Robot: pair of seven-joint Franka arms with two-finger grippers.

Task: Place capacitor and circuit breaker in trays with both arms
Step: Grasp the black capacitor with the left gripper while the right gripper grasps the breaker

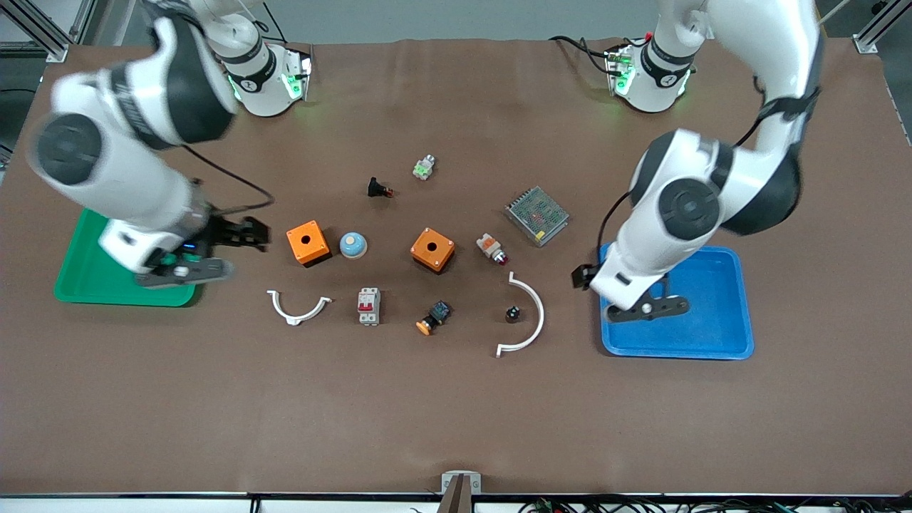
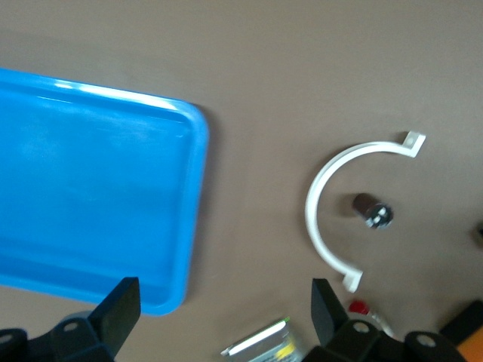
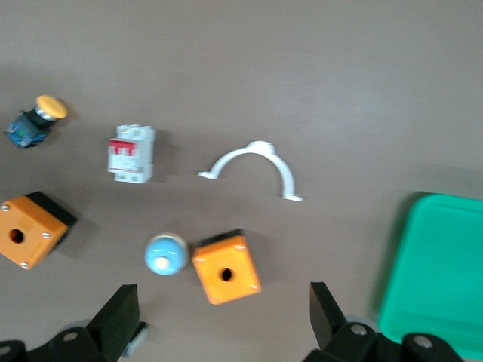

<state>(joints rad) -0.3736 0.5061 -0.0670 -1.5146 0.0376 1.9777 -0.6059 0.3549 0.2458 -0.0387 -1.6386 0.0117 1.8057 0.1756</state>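
Note:
The capacitor (image 1: 512, 313), a tiny black cylinder, stands on the table inside the curve of a large white bracket (image 1: 529, 318). It also shows in the left wrist view (image 2: 372, 210). The circuit breaker (image 1: 368, 306), white with red levers, lies beside a small white bracket (image 1: 299, 307). It also shows in the right wrist view (image 3: 132, 153). My left gripper (image 1: 581, 276) is open and empty over the table by the blue tray's edge (image 1: 712, 347). Its fingers (image 2: 121, 308) show apart. My right gripper (image 1: 246, 232) is open and empty, between the green tray (image 1: 85, 281) and an orange box (image 1: 308, 243). Its fingers (image 3: 326, 311) show apart.
A second orange box (image 1: 432, 249), a blue dome (image 1: 353, 245), a white-and-orange lamp (image 1: 492, 249) and a metal mesh box (image 1: 536, 215) lie mid-table. A black push-button (image 1: 377, 189) and a green-white part (image 1: 424, 167) lie nearer the bases. An orange-capped switch (image 1: 433, 318) lies beside the breaker.

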